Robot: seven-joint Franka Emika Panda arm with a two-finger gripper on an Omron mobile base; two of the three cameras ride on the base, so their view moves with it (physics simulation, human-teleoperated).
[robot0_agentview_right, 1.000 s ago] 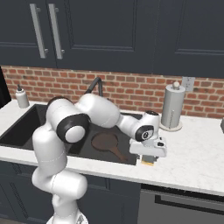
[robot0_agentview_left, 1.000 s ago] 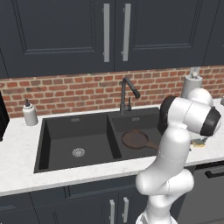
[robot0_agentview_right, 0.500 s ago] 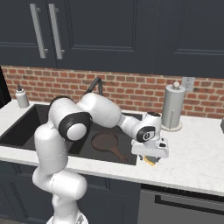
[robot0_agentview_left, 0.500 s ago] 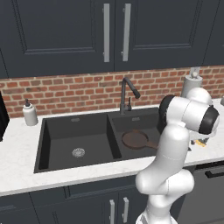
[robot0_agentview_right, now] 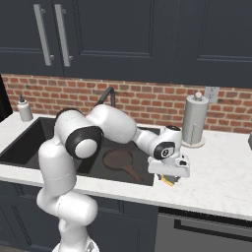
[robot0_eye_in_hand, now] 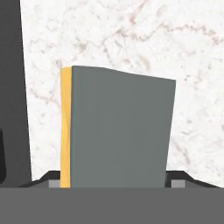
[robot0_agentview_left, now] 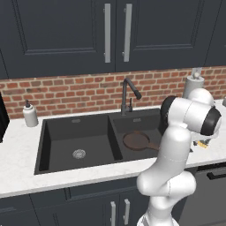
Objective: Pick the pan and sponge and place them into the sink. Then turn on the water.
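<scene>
The reddish-brown pan (robot0_agentview_left: 137, 141) (robot0_agentview_right: 117, 160) lies in the right basin of the black sink (robot0_agentview_left: 57, 132) (robot0_agentview_right: 29, 142), its handle pointing toward the counter's front. Just right of the sink, the yellow and grey sponge (robot0_agentview_right: 168, 181) (robot0_agentview_left: 201, 144) rests on the white marble counter. My gripper (robot0_agentview_right: 169, 178) is down over it. In the hand view the sponge (robot0_eye_in_hand: 118, 127) spans the whole gap of the gripper (robot0_eye_in_hand: 113, 179), with both tips against its sides. The sink's dark edge (robot0_eye_in_hand: 11, 87) runs along the left. No water runs from the faucet (robot0_agentview_left: 128, 95) (robot0_agentview_right: 108, 96).
A paper towel holder (robot0_agentview_right: 195, 120) (robot0_agentview_left: 193, 84) stands on the counter behind the sponge, by the brick wall. A white soap dispenser (robot0_agentview_left: 29, 114) (robot0_agentview_right: 24, 109) sits left of the sink. Dark cabinets hang above.
The hand has stayed low over the sponge while its fingers have drawn in against the sponge's sides. The pan has not moved.
</scene>
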